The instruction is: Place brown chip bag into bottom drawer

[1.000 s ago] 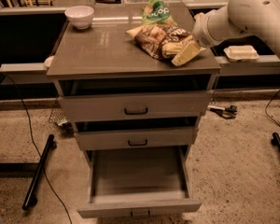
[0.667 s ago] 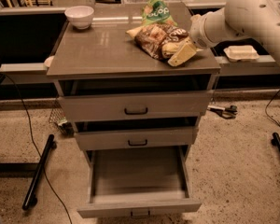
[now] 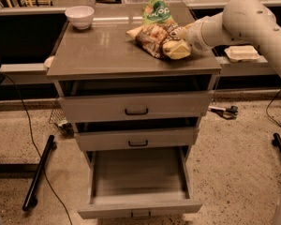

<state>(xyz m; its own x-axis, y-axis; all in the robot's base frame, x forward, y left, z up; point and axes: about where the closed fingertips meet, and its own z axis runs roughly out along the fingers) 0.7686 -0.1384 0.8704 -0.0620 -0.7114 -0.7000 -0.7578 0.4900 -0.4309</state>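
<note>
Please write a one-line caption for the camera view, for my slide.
The gripper is at the brown chip bag on the cabinet top; the bottom drawer stands open below.

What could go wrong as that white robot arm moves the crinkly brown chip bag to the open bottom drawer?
The gripper sits at the right end of the crinkly dark-brown chip bag, so the bag might sag or slip when lifted. The small green snack bag just behind it could get knocked over. The open grey bottom drawer lies well below the cabinet top; an early drop might miss it.
</note>
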